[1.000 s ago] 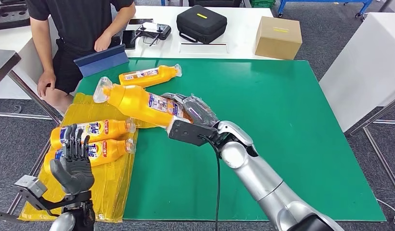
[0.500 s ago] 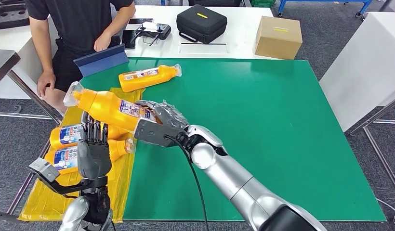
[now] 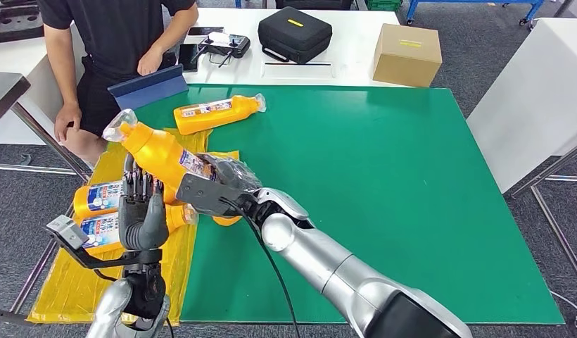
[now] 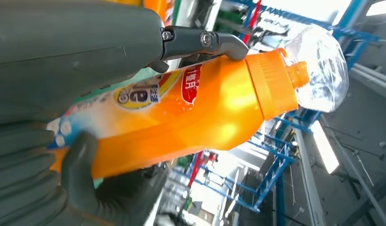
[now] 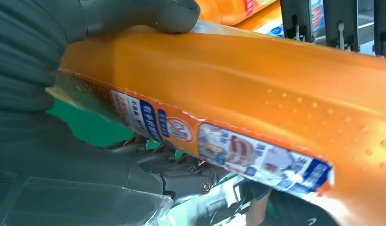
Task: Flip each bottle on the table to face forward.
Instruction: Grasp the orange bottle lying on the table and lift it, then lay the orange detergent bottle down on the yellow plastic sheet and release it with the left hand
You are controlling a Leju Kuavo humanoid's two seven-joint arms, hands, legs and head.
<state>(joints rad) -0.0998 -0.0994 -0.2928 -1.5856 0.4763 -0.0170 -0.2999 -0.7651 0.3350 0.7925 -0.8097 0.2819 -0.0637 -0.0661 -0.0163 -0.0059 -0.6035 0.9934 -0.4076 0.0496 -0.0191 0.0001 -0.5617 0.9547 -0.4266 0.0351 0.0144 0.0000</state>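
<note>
My right hand (image 3: 226, 179) grips the lower body of an orange detergent bottle (image 3: 159, 151) and holds it tilted above the table's left side, its plastic-wrapped cap up and to the left. My left hand (image 3: 141, 215) stands upright against this bottle with straight fingers (image 5: 337, 19). In the left wrist view the bottle (image 4: 205, 108) lies between that hand's thumb and fingers. The right wrist view shows the bottle's back label (image 5: 276, 94). Two more bottles (image 3: 99, 196) (image 3: 96, 229) lie on a yellow sheet (image 3: 74, 296). Another bottle (image 3: 215, 113) lies on the green mat (image 3: 384, 197).
A person (image 3: 117, 42) sits at the far left corner beside a blue board (image 3: 148, 86). On the white table behind are a controller (image 3: 222, 46), a black case (image 3: 294, 34) and a cardboard box (image 3: 407, 54). A white table stands to the right.
My right hand has carried the bottle left and tipped its cap end upward. My left hand has risen and come in against the bottle.
</note>
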